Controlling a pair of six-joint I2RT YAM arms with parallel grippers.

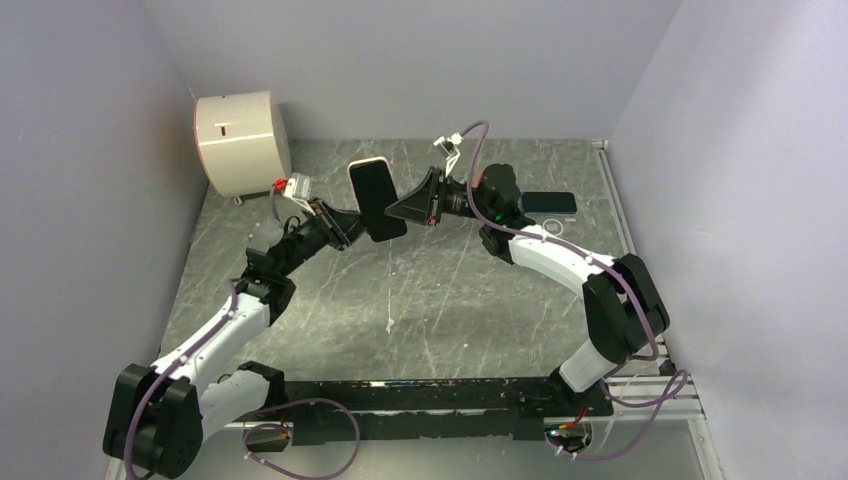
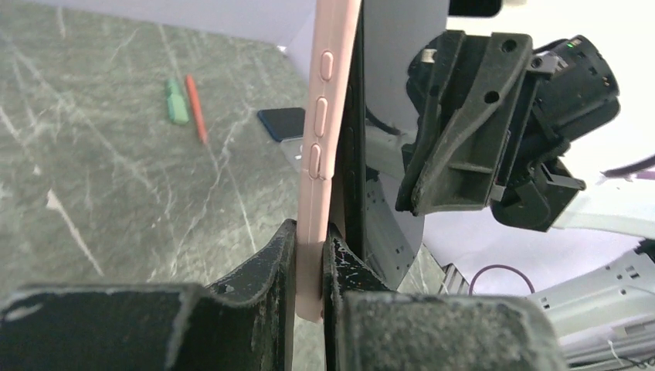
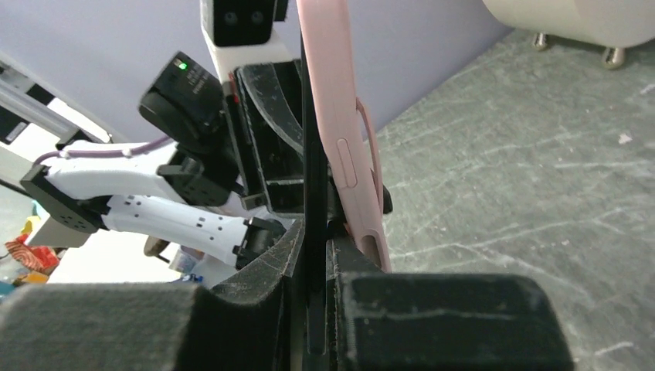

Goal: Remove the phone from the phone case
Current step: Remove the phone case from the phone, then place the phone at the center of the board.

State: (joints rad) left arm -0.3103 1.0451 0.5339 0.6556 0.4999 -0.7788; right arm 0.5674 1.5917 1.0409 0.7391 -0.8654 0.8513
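Note:
A black phone (image 1: 376, 200) in a pink phone case (image 1: 367, 161) hangs upright in mid-air over the middle of the table, held from both sides. In the left wrist view my left gripper (image 2: 309, 233) is shut on the side edge of the pink phone case (image 2: 321, 147), and the black phone (image 2: 354, 162) stands just right of it, peeled apart from the case at that edge. From the right wrist camera, my right gripper (image 3: 315, 232) is shut on the thin black edge of the phone (image 3: 313, 147), with the phone case (image 3: 340, 131) bowing away to the right.
A white drum-shaped device (image 1: 242, 140) stands at the back left. A second, blue phone (image 1: 548, 203) lies at the back right beside a white ring (image 1: 553, 231). A green marker (image 2: 178, 101) and a red pen (image 2: 195, 108) lie on the marble table top (image 1: 420, 300).

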